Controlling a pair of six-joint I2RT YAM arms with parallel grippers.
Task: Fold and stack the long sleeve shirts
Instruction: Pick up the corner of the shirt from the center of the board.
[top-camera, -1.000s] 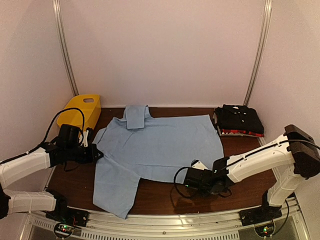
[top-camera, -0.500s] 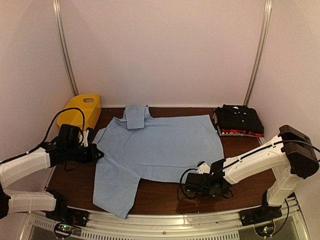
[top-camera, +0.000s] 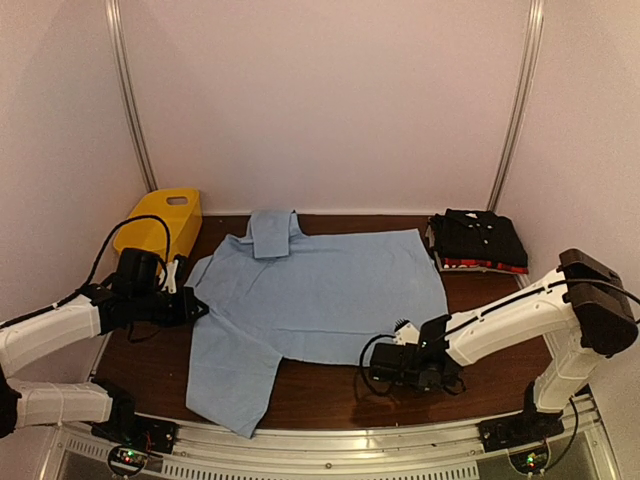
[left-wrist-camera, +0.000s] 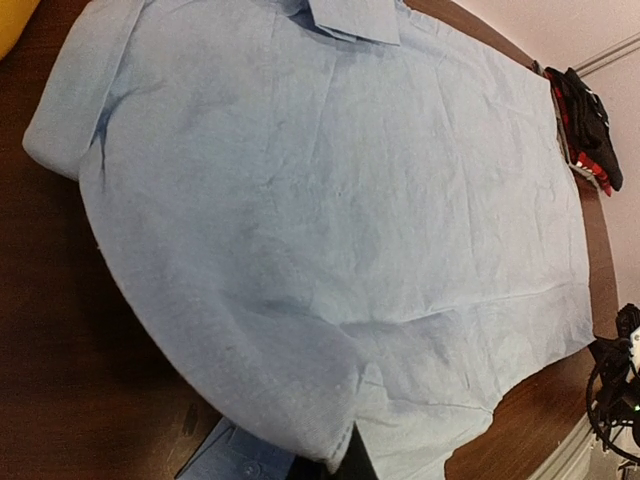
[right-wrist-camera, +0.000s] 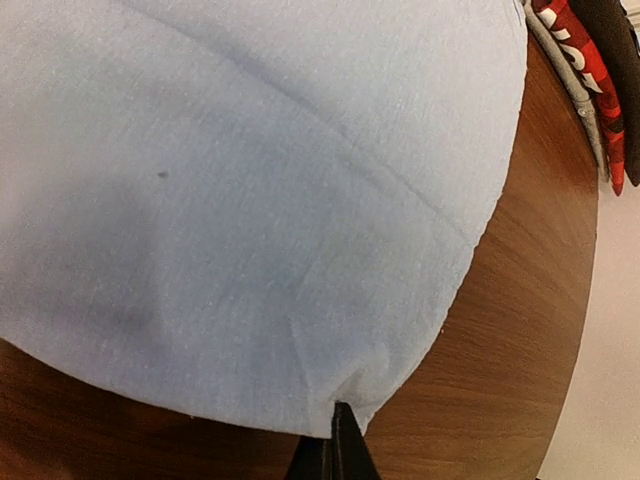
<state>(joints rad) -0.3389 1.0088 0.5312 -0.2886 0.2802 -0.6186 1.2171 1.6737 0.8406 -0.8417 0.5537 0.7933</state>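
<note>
While the blue shirt (top-camera: 320, 290) lay spread flat across the middle of the tabletop (top-camera: 320, 395), collar toward the left, both grippers had a pinch on it. Left gripper (top-camera: 197, 307) was clamped tight on cloth at the shirt's left edge, by the sleeve. Right gripper (right-wrist-camera: 337, 430) was squeezed closed on the hem's near corner, cloth puckering at its tips. Over in the far right corner, the black shirt (top-camera: 482, 238) sat folded on top of the red-edged shirt (top-camera: 470, 264). Yellow basket (top-camera: 165, 222) sat far left, near the shoulder.
</note>
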